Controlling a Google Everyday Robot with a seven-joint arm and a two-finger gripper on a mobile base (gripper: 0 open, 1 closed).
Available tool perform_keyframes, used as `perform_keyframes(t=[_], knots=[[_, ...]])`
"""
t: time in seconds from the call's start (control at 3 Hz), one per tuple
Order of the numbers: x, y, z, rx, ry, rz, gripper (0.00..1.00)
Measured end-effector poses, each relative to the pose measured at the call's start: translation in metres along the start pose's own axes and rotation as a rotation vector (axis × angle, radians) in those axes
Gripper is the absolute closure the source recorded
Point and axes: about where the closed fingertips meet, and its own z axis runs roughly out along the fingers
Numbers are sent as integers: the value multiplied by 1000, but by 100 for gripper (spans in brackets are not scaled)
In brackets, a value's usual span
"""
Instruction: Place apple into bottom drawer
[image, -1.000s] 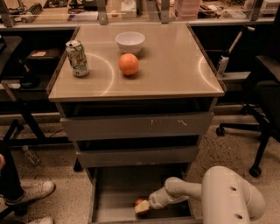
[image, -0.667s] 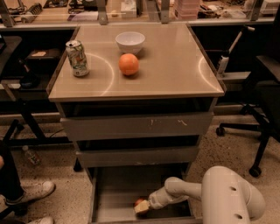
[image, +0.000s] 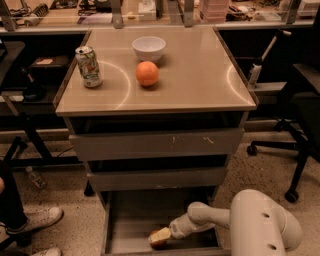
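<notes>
- Speckled floor (image: 60, 200) fills the lower part of the frame, with a black office chair (image: 300, 150) on castors at the right edge. A cluttered bench runs across the top, and someone's white shoe (image: 37, 220) shows at lower left.
- At centre stands a grey metal cabinet (image: 155, 145) with three drawers. Its tan tabletop (image: 200, 75) takes up the upper middle of the frame.
- A white robot arm (image: 265, 230) bulks large at lower right and reaches left into the cabinet's lowest level.
- Pulled out at bottom centre is the bottom drawer (image: 130, 210), its grey inside open to view. The two shallower drawers above it sit slightly ajar.
- On the tabletop, a white bowl (image: 149, 48) sits toward the back, with an orange (image: 147, 73) just in front of it. A drink can (image: 88, 66) stands upright to the left, well apart from both.
- Inside the bottom drawer, near its front edge, the gripper (image: 169, 233) is low and touching the apple (image: 159, 237). Whether it clamps the fruit or has let go cannot be told.
- The apple, red, is down within the drawer walls, seemingly at or on the drawer floor.
- Judged from this, the placing is nearly done. What looks left is drawing the arm out clear of the drawer front.
</notes>
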Motion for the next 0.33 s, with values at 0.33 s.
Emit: perform_keyframes(t=[0.33], knots=[[0,0,0,0,0,0,0]])
